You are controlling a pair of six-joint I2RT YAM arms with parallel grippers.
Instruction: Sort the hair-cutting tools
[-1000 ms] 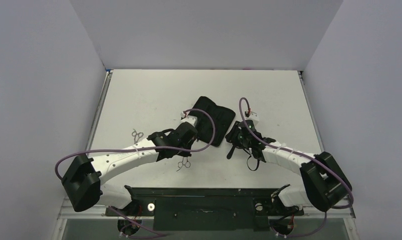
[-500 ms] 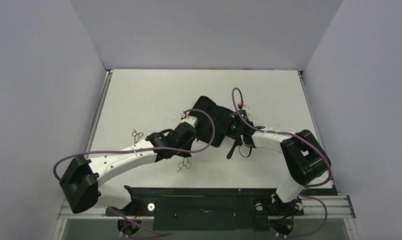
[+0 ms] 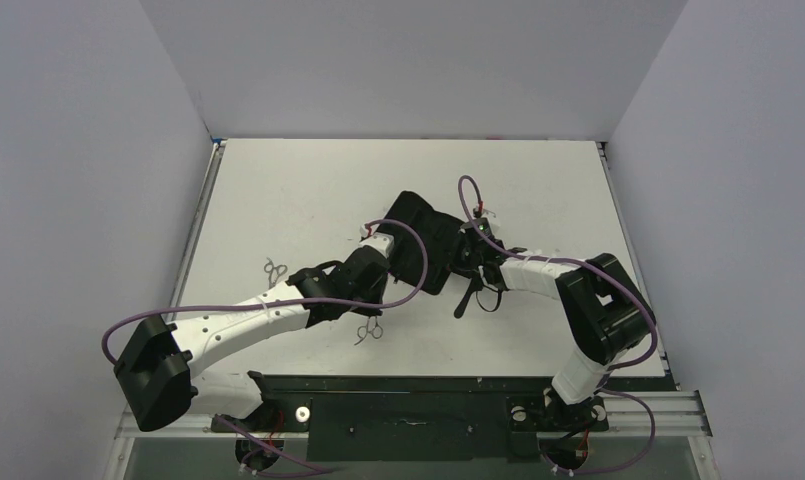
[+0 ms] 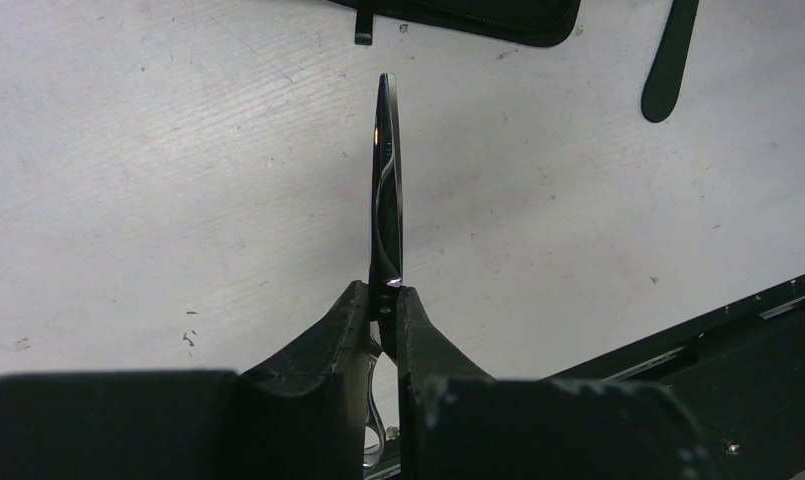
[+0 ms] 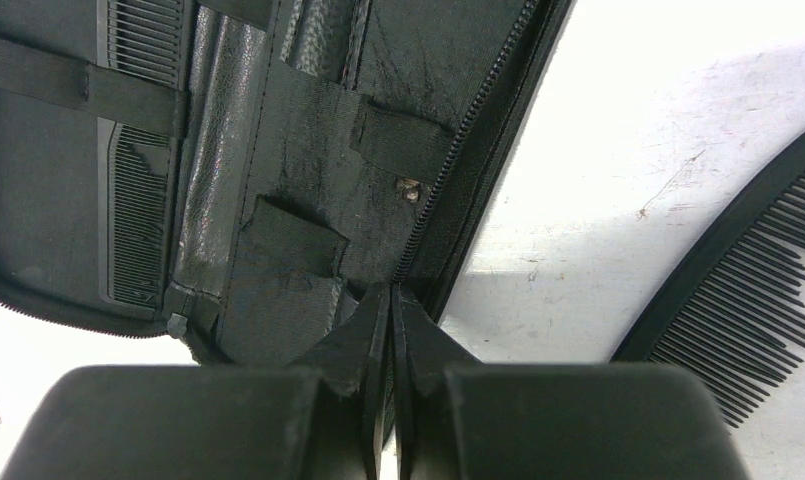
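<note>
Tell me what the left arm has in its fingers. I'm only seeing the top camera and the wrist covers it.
Observer: The left fingers are clamped on a pair of silver scissors, blades together and pointing toward the case.
Operator: And the right fingers?
Observer: The right fingers are shut, with their tips at the case's zipper edge. I cannot tell whether they pinch it.
Operator: Is anything inside the case?
Observer: It lies open, with a black comb tucked under a strap.
</note>
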